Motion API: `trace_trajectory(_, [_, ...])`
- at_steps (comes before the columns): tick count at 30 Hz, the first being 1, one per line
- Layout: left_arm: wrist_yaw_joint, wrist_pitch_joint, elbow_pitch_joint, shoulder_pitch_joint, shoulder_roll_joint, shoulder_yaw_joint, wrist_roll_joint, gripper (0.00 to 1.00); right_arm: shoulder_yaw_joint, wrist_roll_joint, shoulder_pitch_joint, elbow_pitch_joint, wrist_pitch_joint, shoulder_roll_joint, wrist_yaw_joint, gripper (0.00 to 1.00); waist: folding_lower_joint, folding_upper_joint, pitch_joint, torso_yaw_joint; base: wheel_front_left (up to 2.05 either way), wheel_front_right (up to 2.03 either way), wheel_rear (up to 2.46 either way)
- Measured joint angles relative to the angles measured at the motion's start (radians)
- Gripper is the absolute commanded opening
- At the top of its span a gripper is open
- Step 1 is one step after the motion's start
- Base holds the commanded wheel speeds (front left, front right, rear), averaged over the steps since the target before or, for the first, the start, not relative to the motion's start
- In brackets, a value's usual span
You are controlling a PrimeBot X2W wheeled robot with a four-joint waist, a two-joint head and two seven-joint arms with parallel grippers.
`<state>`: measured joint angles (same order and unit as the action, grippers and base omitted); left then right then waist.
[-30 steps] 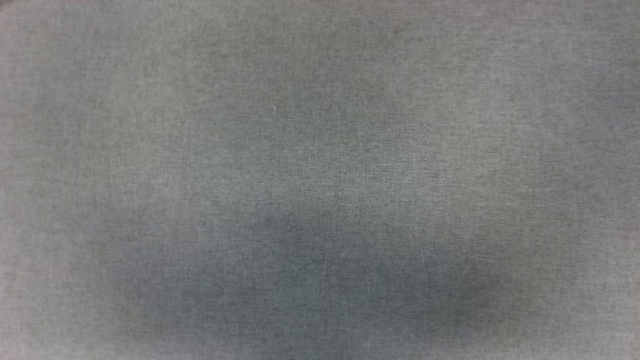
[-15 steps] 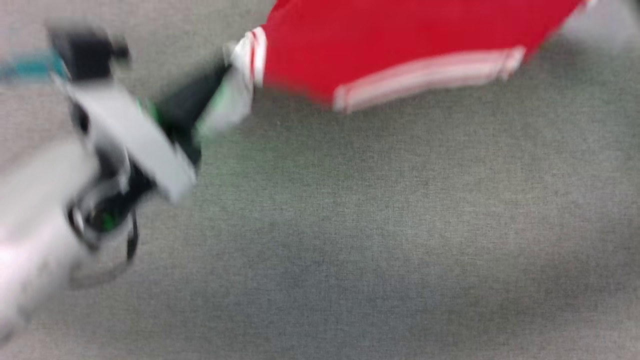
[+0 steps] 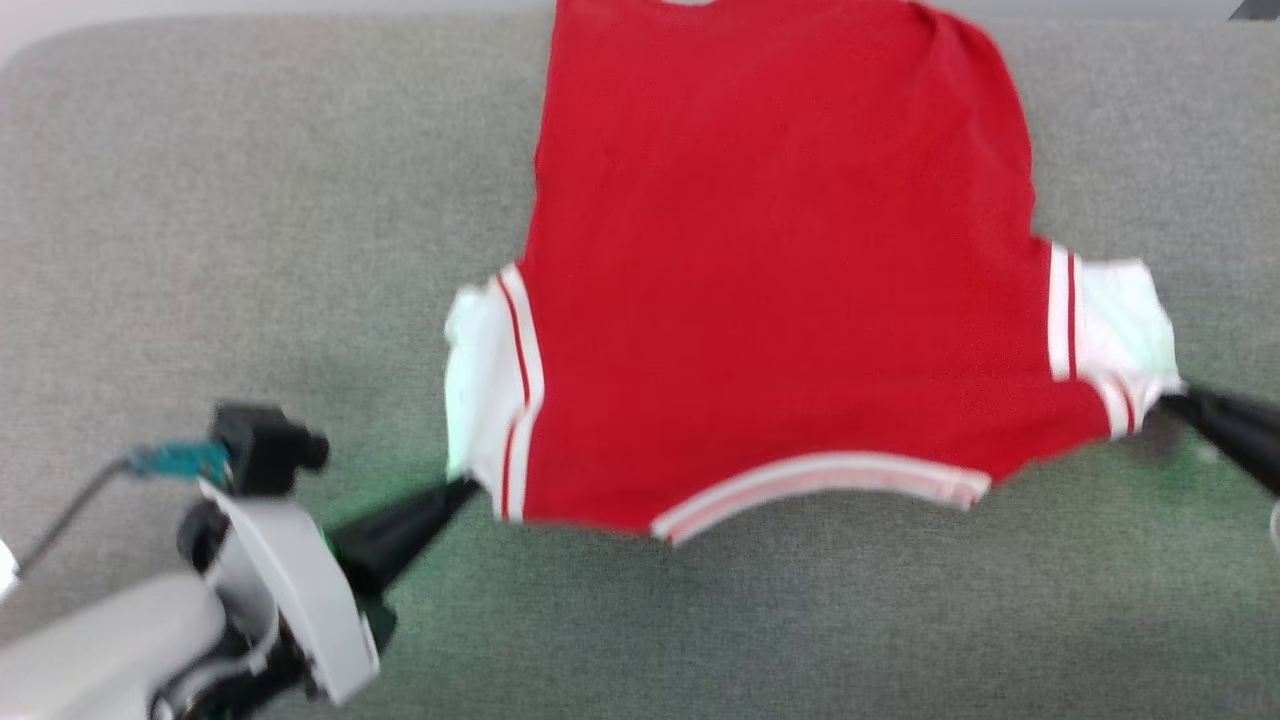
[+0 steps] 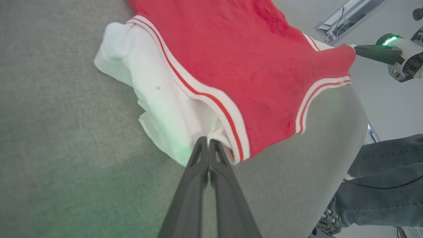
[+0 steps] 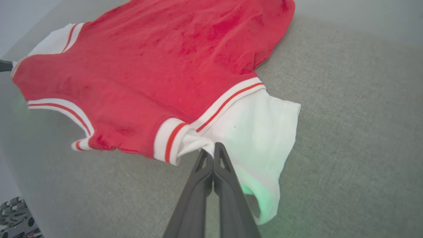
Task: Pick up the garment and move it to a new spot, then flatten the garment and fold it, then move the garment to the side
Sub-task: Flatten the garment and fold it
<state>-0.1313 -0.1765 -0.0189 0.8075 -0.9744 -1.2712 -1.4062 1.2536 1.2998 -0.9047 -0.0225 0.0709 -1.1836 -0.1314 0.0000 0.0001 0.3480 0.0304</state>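
The left pincer [image 3: 468, 486] and right pincer [image 3: 1166, 400] apparently pinch the spread garment [image 3: 780, 280].

Red garment [image 3: 780, 260], white sleeves, spread plain-side up, collar nearest.

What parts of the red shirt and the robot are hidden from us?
- The garment's underside: every view, it faces the grey surface.
- Its far hem: head view, cut by the top edge.
- The right gripper's body: head view, cut by the right edge.
- The person above the legs: left wrist view, past the edge.
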Motion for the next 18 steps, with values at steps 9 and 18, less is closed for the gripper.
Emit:
trace_trajectory(9, [0.000, 0.061, 0.074, -0.183, -0.058, -0.008, -0.011, 0.00, -0.020, 0.010, 0.151, 0.091, -0.003, -0.053, 0.000, 0.00, 0.0000, 0.0000, -0.048, -0.004, 0.00, 0.00, 0.00])
trace_trajectory(18, [0.018, 0.111, 0.149, -0.265, -0.105, -0.009, -0.010, 0.00, -0.038, 0.015, 0.279, 0.158, -0.045, -0.095, 0.000, 0.00, -0.0001, 0.0000, -0.054, 0.010, 0.00, 0.00, 0.00])
